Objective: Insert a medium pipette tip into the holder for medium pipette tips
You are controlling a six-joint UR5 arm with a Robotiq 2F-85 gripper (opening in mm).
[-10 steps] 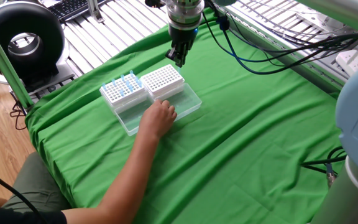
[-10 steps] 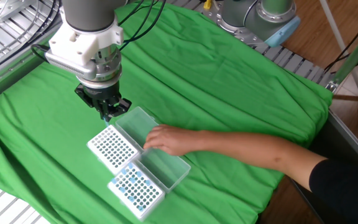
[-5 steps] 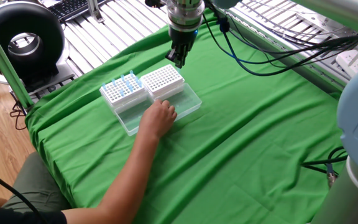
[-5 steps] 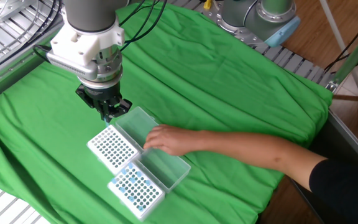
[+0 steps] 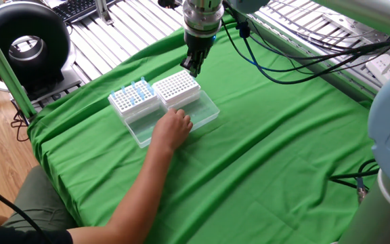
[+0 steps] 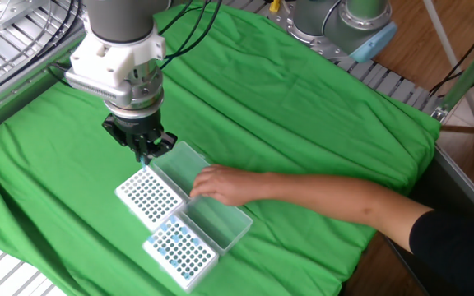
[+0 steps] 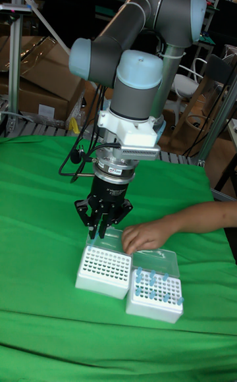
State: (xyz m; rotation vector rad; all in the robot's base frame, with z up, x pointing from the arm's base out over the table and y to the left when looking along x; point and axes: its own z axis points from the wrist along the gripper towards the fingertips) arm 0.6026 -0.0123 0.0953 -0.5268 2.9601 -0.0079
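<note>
My gripper [image 5: 193,66] [image 6: 145,154] [image 7: 100,232] hangs just above the far edge of a white rack with a grid of small holes, the holder for medium pipette tips [image 5: 177,87] [image 6: 146,196] [image 7: 103,269]. The fingers are pinched together, and a thin bluish medium pipette tip [image 6: 144,161] seems to point down from between them. The tip's end is in a corner hole. The holder's clear lid [image 5: 207,110] [image 6: 181,162] lies folded open beside it.
A second white rack [image 5: 133,99] [image 6: 179,249] [image 7: 155,290] with several blue tips touches the holder. A person's hand [image 5: 175,127] [image 6: 216,182] [image 7: 141,236] rests on the open lids, arm reaching across the green cloth [image 5: 269,142]. A black ring light [image 5: 22,41] stands at the back left.
The gripper has shifted very slightly over the holder's far edge. The hand and both racks have stayed put.
</note>
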